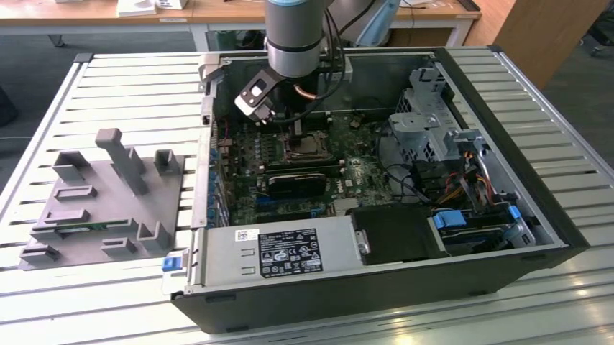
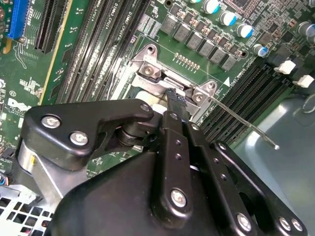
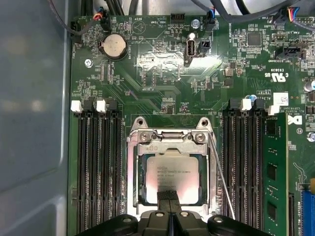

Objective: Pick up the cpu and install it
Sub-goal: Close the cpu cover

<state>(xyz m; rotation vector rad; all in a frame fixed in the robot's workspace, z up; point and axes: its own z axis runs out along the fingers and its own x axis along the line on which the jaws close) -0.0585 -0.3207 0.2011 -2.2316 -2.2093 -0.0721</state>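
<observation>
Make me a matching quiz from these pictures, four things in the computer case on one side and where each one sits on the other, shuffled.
Things:
1. silvery square cpu
2. round silver coin battery
3. thin metal socket lever
4. black pincer

Places:
A. along one side of the socket frame
B. over the edge of the cpu
C. inside the metal socket frame
D. on the green board beyond the socket, away from the pincer

Pairs: 1-C, 2-D, 3-A, 4-B
</observation>
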